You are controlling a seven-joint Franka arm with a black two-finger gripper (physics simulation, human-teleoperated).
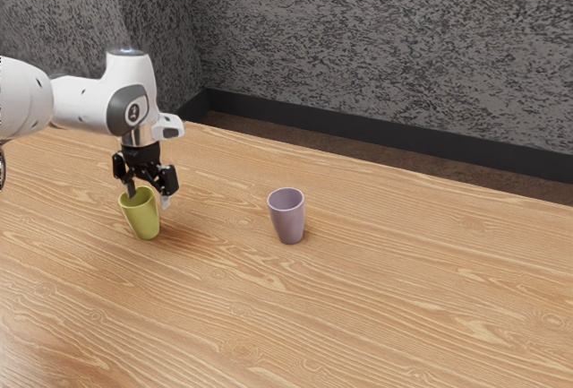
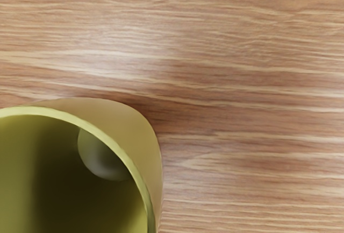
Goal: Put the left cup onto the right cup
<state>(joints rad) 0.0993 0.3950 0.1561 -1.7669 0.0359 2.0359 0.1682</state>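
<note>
A bare simulated test room, lab-like rather than a home: a white robot arm [image 1: 81,101] works at a wide wooden table [image 1: 358,316], backed by speckled grey walls [image 1: 403,38] meeting in a corner, a dark baseboard [image 1: 403,134] and a brown floor [image 1: 430,162].

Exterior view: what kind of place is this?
Probably a bare simulated test room: a wide wood-grain table, rough grey speckled walls with a black baseboard, and an olive-green cup and a lilac cup set out.
</note>
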